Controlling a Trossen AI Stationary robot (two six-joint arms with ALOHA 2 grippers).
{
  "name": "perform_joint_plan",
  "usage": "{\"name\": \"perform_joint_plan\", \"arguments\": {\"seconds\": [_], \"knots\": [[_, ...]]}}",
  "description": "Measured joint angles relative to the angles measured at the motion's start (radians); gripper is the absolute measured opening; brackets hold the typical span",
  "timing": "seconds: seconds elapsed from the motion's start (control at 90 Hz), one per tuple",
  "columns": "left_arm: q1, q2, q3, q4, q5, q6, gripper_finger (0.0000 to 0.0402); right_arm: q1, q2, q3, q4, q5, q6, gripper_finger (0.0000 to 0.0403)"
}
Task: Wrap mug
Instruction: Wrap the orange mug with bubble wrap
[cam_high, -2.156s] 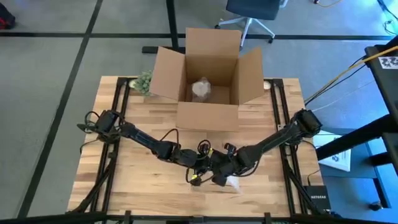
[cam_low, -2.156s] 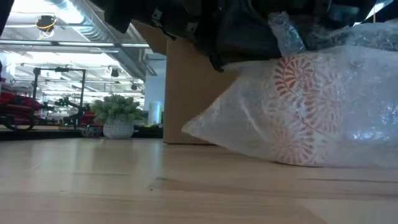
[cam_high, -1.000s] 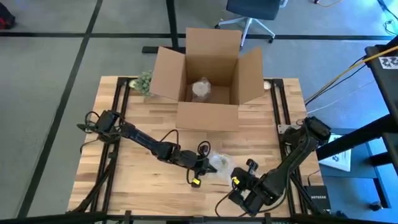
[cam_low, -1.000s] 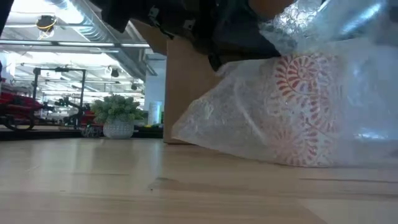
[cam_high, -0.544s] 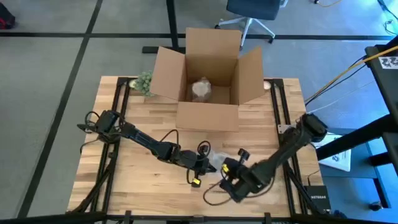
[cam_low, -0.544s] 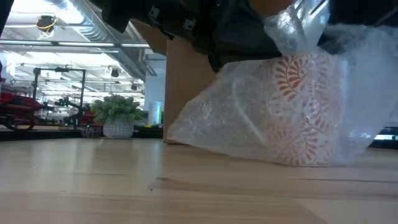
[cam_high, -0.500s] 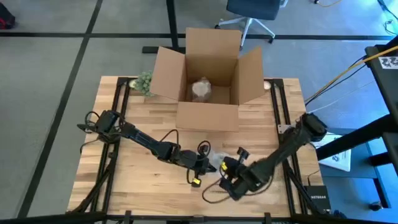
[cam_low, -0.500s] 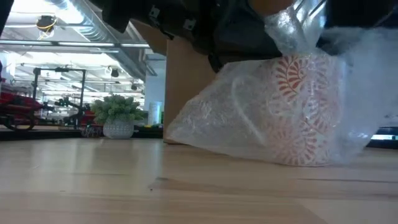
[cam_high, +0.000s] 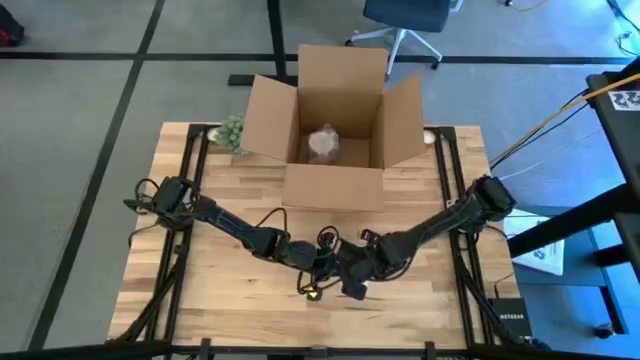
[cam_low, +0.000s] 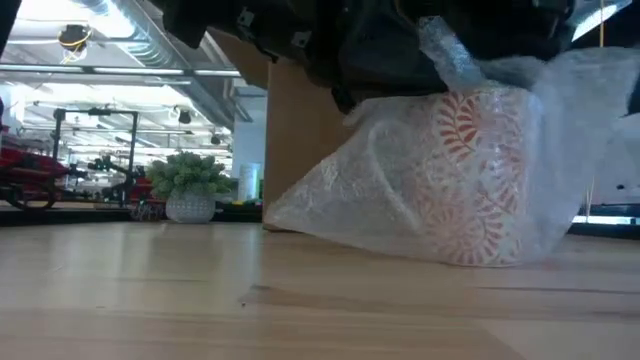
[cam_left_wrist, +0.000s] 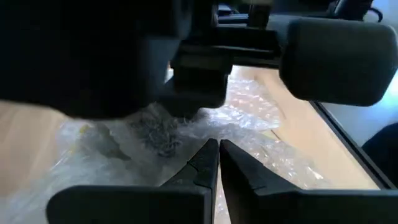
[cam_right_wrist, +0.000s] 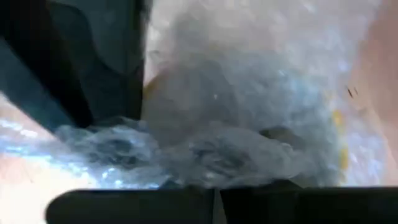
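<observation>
Glossy bubble wrap (cam_low: 350, 200) covers mug (cam_low: 480, 180); wooden table (cam_low: 200, 300).

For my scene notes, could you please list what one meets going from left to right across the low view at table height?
Potted plant → cardboard box → mug wrapped in bubble wrap, with the dark arms close above it.
</observation>
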Motion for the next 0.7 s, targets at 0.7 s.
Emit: {"name": "perform_joint_plan", "arguments": {"seconds": [0.7], "knots": [[-0.016,0.006,0.001,0.057,-0.101,0.025,0.0,0.001,-0.003,-0.003,0.038,0.009,-0.045,0.0]]}}
